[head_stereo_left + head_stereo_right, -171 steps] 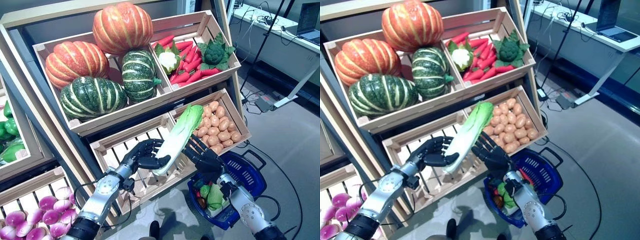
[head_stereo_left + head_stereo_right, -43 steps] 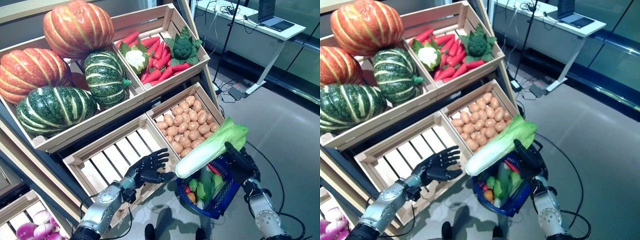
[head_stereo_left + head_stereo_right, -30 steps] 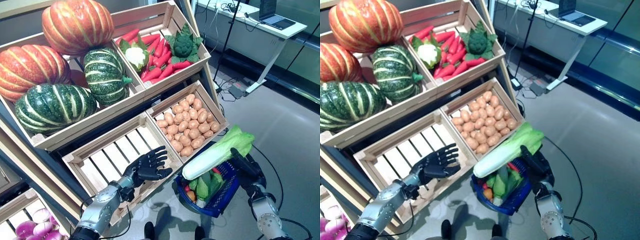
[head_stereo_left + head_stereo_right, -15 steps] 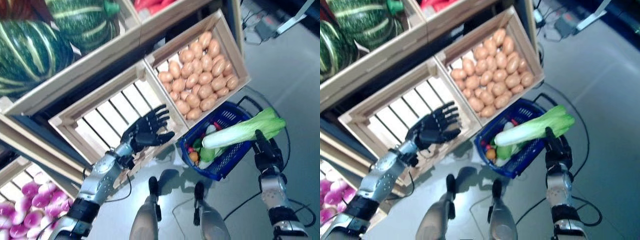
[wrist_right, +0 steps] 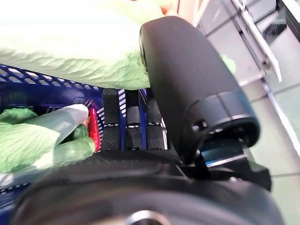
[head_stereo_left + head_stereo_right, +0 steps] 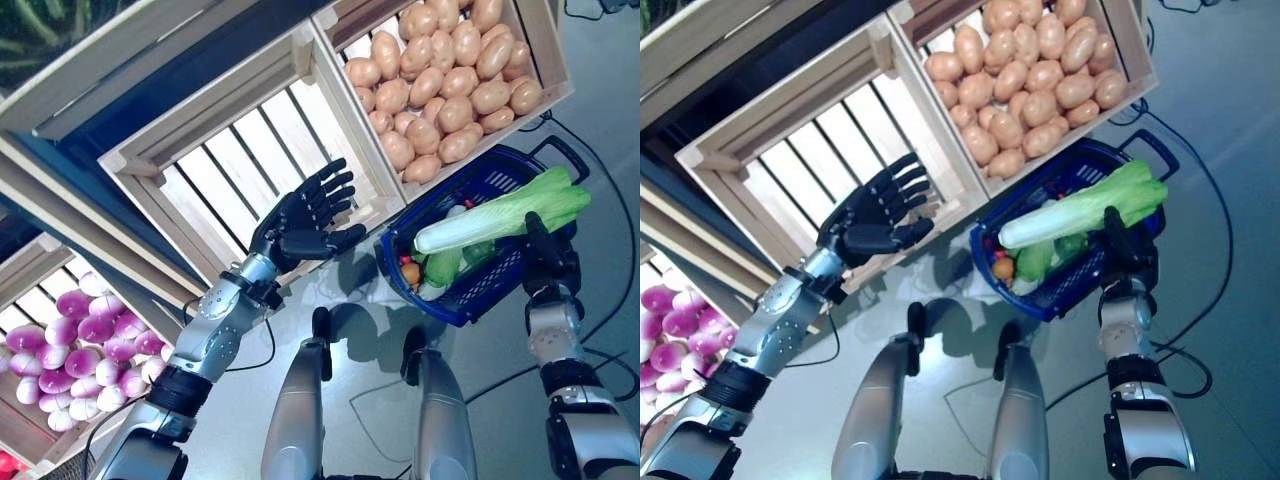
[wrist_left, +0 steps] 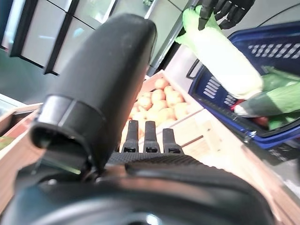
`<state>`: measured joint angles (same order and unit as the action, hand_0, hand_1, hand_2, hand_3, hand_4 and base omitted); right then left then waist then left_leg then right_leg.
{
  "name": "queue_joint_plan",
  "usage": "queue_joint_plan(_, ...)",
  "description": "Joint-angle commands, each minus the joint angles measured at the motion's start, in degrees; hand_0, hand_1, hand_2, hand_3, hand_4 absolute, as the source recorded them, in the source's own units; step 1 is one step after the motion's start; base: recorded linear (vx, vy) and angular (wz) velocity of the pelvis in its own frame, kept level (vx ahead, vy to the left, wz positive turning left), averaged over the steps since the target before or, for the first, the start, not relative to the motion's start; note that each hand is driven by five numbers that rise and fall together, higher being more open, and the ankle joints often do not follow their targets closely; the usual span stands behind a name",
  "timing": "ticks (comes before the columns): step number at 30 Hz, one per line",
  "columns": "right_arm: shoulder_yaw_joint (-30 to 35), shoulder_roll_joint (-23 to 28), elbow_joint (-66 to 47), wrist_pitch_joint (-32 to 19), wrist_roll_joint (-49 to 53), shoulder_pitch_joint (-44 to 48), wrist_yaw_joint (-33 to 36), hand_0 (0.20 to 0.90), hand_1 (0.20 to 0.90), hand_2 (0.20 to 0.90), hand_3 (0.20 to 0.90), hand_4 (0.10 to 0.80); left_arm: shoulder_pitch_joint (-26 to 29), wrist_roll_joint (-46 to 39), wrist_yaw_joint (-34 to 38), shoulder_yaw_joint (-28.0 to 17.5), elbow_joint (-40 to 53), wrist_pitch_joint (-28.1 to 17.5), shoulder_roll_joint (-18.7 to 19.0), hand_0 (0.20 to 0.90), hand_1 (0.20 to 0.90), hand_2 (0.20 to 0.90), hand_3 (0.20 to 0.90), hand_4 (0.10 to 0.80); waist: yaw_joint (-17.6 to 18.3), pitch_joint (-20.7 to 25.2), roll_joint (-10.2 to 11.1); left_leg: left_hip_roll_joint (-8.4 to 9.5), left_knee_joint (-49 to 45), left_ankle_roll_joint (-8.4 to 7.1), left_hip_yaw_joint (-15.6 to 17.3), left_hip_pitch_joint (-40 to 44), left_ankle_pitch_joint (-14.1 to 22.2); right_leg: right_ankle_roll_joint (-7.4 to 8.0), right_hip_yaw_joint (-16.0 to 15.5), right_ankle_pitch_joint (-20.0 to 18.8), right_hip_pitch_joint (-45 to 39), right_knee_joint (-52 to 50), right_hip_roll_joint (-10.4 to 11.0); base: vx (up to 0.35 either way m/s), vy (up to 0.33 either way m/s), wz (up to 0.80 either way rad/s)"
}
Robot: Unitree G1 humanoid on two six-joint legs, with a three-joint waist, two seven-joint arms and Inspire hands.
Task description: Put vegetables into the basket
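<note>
- the right hand (image 6: 545,252) holds a long cabbage (image 6: 500,210) by its green leafy end, thumb on one side of the leaves and fingers (image 5: 126,119) under the other, pinching it.
- the cabbage lies nearly level across the top of the blue basket (image 6: 470,296), its white stalk end pointing toward the crates and its leafy end sticking out past the basket's far rim.
- i cannot tell whether the cabbage rests on the basket's contents or hangs just above them.
- inside the basket sit other vegetables: green leafy pieces (image 6: 1038,258), something small and orange (image 6: 1003,268) and a bit of red (image 5: 93,126).
- the basket stands on the grey floor (image 6: 500,400), just beside the lower crate of potatoes (image 6: 450,85), with its dark handle (image 6: 562,155) folded outward.
- the left hand (image 6: 300,220) is spread and holds nothing, fingers straight and fanned, thumb out to the side, in front of the slatted wooden crate (image 6: 240,165).
- that crate sits next to the potato crate on the same shelf level.
- further to the robot's left, a lower crate holds purple-and-white round vegetables (image 6: 80,345).
</note>
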<state>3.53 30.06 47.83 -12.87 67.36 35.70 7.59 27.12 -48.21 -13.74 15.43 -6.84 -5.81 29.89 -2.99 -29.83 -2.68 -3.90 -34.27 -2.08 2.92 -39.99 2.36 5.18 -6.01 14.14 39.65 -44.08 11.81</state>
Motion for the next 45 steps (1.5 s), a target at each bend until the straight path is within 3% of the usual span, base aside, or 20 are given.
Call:
queue_joint_plan(1, -1.7, 6.5, 0.2, -4.1, -6.6, 8.2, 2.5, 0.3, 0.3, 0.3, 0.3, 0.4, 6.8, -4.5, -2.2, -2.5, 7.2, -7.0, -1.4, 0.9, 0.9, 0.9, 0.9, 0.8, -0.6, 0.0, -0.5, 1.13, -9.8, 0.38, -1.5, -2.7, 8.6, -3.06, -0.8, -1.7, 1.7, -6.1, 1.0, -0.034, 0.035, 0.02)
queue_joint_plan(8, -5.7, 6.9, 3.4, -0.7, -13.5, 15.1, 9.1, 0.3, 0.3, 0.3, 0.3, 0.4, 9.6, -6.9, -0.8, -1.7, 7.4, -5.5, -1.4, 0.9, 0.9, 0.9, 0.9, 0.8, -0.9, 0.1, -1.8, 1.49, -20.8, 1.14, -1.8, -9.9, 14.2, -3.41, 1.2, 2.6, 9.7, -16.4, 1.8, 0.003, 0.04, 0.03)
queue_joint_plan(11, -7.4, 6.1, 4.4, 0.7, -16.8, 16.5, 11.9, 0.3, 0.3, 0.3, 0.3, 0.4, 10.1, -6.5, -0.2, -0.9, 6.2, -6.1, -2.0, 0.9, 0.9, 0.9, 0.9, 0.8, -0.9, 0.0, -2.1, 1.7, -22.4, 1.73, -1.6, -12.4, 13.7, -3.87, 1.5, 2.1, 12.4, -17.9, 1.9, -0.029, 0.037, 0.05)
queue_joint_plan(12, -7.9, 5.9, 4.8, 1.8, -18.3, 16.8, 12.7, 0.524, 0.524, 0.524, 0.524, 0.549, 10.2, -6.9, -0.6, -0.8, 5.8, -6.5, -2.0, 0.9, 0.9, 0.9, 0.9, 0.8, -0.9, 0.0, -2.2, 1.78, -22.7, 1.84, -1.5, -12.7, 13.8, -3.86, 1.7, 2.1, 12.9, -18.3, 1.8, 0.014, 0.044, 0.08)
queue_joint_plan(13, -8.6, 5.6, 5.4, 3.1, -20.7, 17.2, 13.9, 0.9, 0.9, 0.9, 0.9, 0.8, 10.1, -7.1, -0.9, -0.5, 5.4, -7.1, -2.3, 0.9, 0.9, 0.9, 0.9, 0.8, -0.9, 0.0, -2.3, 1.85, -23.0, 1.94, -1.5, -12.9, 14.0, -3.8, 1.8, 2.0, 13.4, -18.7, 1.7, 0.015, 0.043, 0.08)
queue_joint_plan(15, -9.7, 5.2, 6.4, 3.7, -22.1, 17.0, 14.7, 0.9, 0.9, 0.9, 0.9, 0.8, 9.7, -6.8, -2.1, -0.3, 5.5, -7.7, -2.6, 0.9, 0.9, 0.9, 0.9, 0.8, -1.0, 0.0, -2.3, 2.14, -23.2, 1.92, -1.6, -11.9, 15.2, -3.41, 1.9, 2.7, 12.8, -19.0, 1.6, 0.113, 0.036, 0.04)
queue_joint_plan(19, -10.5, 4.8, 7.5, 4.2, -22.4, 16.4, 14.7, 0.9, 0.9, 0.9, 0.9, 0.8, 9.0, -6.8, -3.9, 0.4, 5.8, -7.6, -2.9, 0.9, 0.9, 0.9, 0.9, 0.8, -1.1, 0.0, -2.5, 2.48, -23.1, 1.83, -1.6, -12.5, 13.9, -3.74, 1.7, 1.3, 13.2, -18.4, 1.4, 0.02, 0.006, 0.0)
queue_joint_plan(28, -11.1, 5.1, 9.7, 2.7, -24.8, 16.7, 16.4, 0.9, 0.9, 0.9, 0.9, 0.8, 9.4, -7.9, -4.8, 1.0, 5.9, -7.6, -2.2, 0.9, 0.9, 0.9, 0.9, 0.8, -0.9, 0.0, -2.7, 2.58, -23.8, 2.22, -1.0, -11.8, 14.6, -3.9, 1.8, 1.2, 12.8, -18.2, 0.9, 0.025, 0.011, 0.0)
queue_joint_plan(33, -14.2, 6.1, 9.6, 6.0, -41.9, 17.5, 27.3, 0.9, 0.9, 0.9, 0.9, 0.8, 9.4, -8.8, -4.9, 1.5, 5.3, -8.1, -1.7, 0.9, 0.9, 0.9, 0.9, 0.8, -0.7, 0.0, -2.4, 1.88, -22.0, 1.95, -0.4, -8.9, 14.4, -3.78, 1.7, 0.7, 9.8, -16.2, 0.4, 0.045, 0.009, 0.0)
queue_joint_plan(37, -17.5, 7.2, 8.6, 10.9, -55.3, 17.5, 36.5, 0.9, 0.9, 0.9, 0.9, 0.8, 8.6, -8.7, -5.9, 1.9, 5.5, -9.1, -0.9, 0.9, 0.9, 0.9, 0.9, 0.8, -0.6, 0.0, -2.1, 0.9, -15.8, 1.15, 0.1, -3.7, 12.0, -3.07, 1.5, -1.2, 4.5, -10.4, -0.1, 0.021, 0.001, -0.01)
queue_joint_plan(40, -18.6, 7.1, 7.2, 12.3, -58.3, 17.0, 39.6, 0.9, 0.9, 0.9, 0.9, 0.8, 8.2, -8.7, -5.8, 2.6, 5.6, -9.3, -0.2, 0.9, 0.9, 0.9, 0.9, 0.8, -0.7, 0.0, -1.9, 0.87, -9.9, 0.54, 0.3, 0.5, 9.6, -2.45, 1.0, -3.0, 0.3, -5.1, -0.4, 0.0, 0.0, 0.0)
queue_joint_plan(45, -19.6, 4.6, 1.7, 13.7, -59.7, 10.4, 39.6, 0.9, 0.9, 0.9, 0.9, 0.8, 5.3, -4.9, -5.0, 3.5, 4.8, -5.7, 0.0, 0.9, 0.9, 0.9, 0.9, 0.8, -1.2, 3.3, -0.1, 2.75, 5.1, -0.04, -0.3, 11.8, 4.5, -0.91, -2.1, -7.4, -12.1, 11.6, -0.6, 0.031, 0.01, -0.04)
